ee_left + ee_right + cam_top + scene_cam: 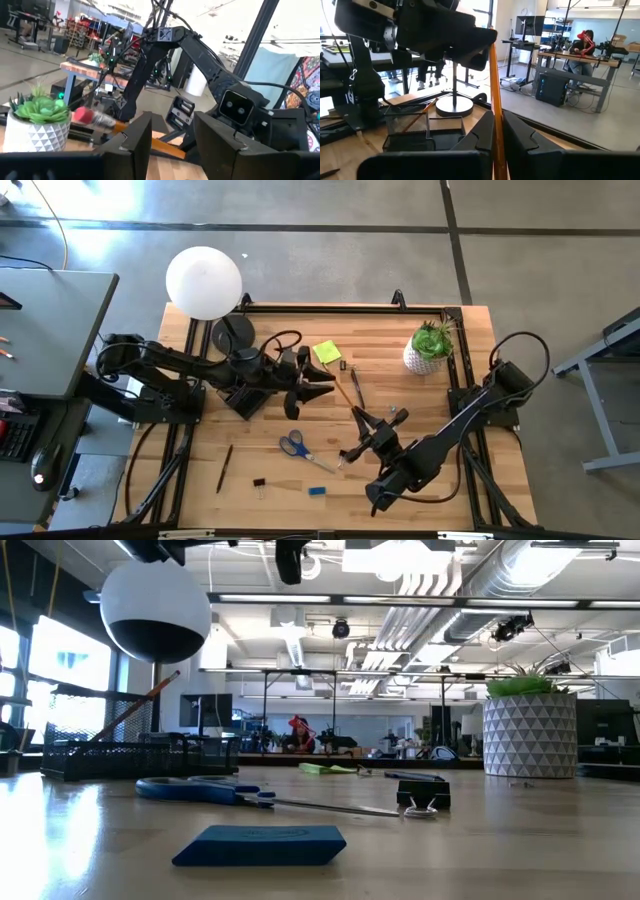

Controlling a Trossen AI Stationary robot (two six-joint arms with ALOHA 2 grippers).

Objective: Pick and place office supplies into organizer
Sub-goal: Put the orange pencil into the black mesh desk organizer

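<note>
Pencil in transit, most supplies still loose

Work left to right: your left end effector [322, 383] hangs beside the organizer [245, 396]; it is partly open. One pencil leans inside the organizer. Pen [225, 467], binder clip [259, 482], scissors [296, 447] and eraser [316, 491] lie loose on the bench [440, 510]. Your right end effector [352, 452] grips a slim orange pencil [496, 120].
</note>
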